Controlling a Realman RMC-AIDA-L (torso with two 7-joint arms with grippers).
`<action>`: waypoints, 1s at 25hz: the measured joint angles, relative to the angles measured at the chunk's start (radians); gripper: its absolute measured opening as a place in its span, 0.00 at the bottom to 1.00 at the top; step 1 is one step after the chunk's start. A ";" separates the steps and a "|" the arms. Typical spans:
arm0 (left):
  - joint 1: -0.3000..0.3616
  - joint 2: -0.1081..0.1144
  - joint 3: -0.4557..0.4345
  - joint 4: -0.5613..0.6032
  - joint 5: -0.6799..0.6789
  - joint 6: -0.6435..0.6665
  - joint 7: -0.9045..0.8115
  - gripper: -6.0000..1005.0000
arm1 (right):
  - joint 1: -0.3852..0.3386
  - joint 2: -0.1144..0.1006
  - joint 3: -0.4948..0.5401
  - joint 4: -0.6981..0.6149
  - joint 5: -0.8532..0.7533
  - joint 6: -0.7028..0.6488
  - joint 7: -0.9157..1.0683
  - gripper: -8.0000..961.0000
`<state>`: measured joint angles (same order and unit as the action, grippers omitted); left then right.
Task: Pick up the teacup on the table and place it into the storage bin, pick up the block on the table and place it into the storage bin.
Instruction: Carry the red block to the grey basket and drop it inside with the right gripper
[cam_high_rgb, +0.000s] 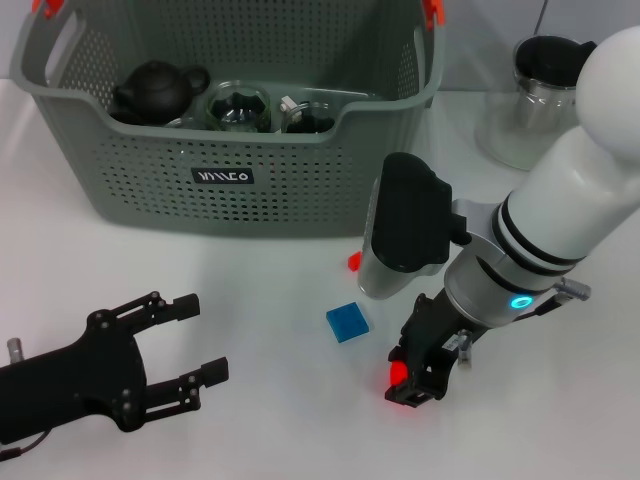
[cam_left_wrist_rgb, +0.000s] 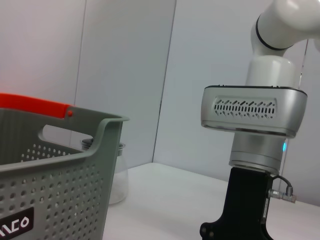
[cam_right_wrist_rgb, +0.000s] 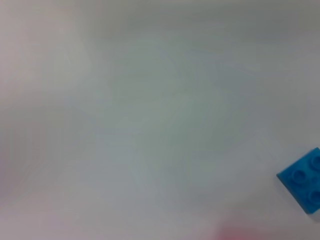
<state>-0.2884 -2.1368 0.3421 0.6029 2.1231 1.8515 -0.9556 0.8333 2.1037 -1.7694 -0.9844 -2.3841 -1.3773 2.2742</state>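
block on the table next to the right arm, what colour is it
Blue block, with round studs on top; the studs show best in the right wrist view.

R arm (cam_high_rgb: 570, 215): glossy white rounded shell w/ black ring bands, silver wrist cuff, glowing cyan LED ring, black camera housing. R gripper (cam_high_rgb: 415, 385) black. L gripper (cam_high_rgb: 170, 360) matte black, skeletal linkage fingers, visible screws.

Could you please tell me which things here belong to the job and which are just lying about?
Job: storage bin; red block at right pincer; blue block.
Lying about: glass pitcher; black teapot in the bin; idle left pincer.
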 joint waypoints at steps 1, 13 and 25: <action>0.000 0.000 0.000 0.000 0.000 0.000 0.000 0.80 | -0.001 -0.001 0.002 0.000 0.001 -0.004 0.000 0.47; 0.001 0.000 -0.007 0.000 0.000 0.000 0.000 0.80 | -0.023 -0.004 0.117 -0.036 0.020 -0.077 -0.061 0.45; 0.008 0.003 -0.023 0.000 0.000 0.003 0.000 0.80 | -0.097 -0.009 0.663 -0.432 0.175 -0.396 -0.170 0.45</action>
<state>-0.2805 -2.1339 0.3190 0.6028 2.1229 1.8546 -0.9556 0.7359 2.0944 -1.1063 -1.4161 -2.2096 -1.7733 2.1041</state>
